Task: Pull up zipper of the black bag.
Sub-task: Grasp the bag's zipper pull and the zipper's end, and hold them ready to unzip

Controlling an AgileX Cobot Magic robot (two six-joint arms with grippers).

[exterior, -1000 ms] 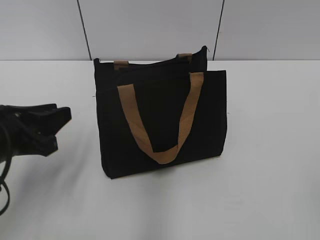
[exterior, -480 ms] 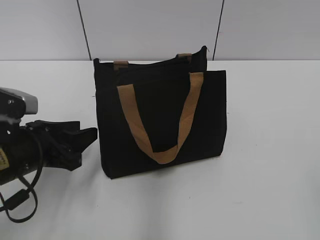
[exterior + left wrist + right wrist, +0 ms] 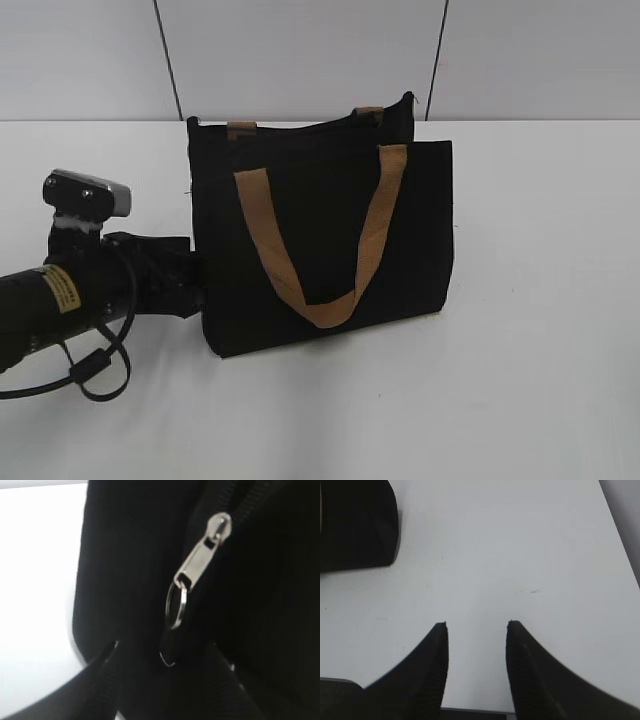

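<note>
The left claw [image 3: 190, 275] is pressed right up against the lower left side of the black bag [image 3: 320, 240], its black tips lost against the dark fabric, but it is partly open and gripping nothing. From its own wrist camera the tips show only as dark shapes at the bottom edge, and just ahead of them hangs the zipper [image 3: 200, 565]: a silvery metal pull with a thin ring dangling from it, lying against the bag's black cloth beside the line of zipper teeth. The left arm [image 3: 60, 300] reaches in low from the left edge, with a grey camera block on top and a looped black cable drooping under it.

The right claw [image 3: 476, 630] hovers over bare white counter [image 3: 520, 555], its 2 dark fingers [image 3: 432, 670] held apart with nothing between them; a corner of the bag sits at the top left of its view, well apart from it.

The bag stands upright near the middle of the counter, 1 tan strap handle [image 3: 320, 240] hanging down its front in a U, the other handle's ends just peeking up at the back edge
</note>
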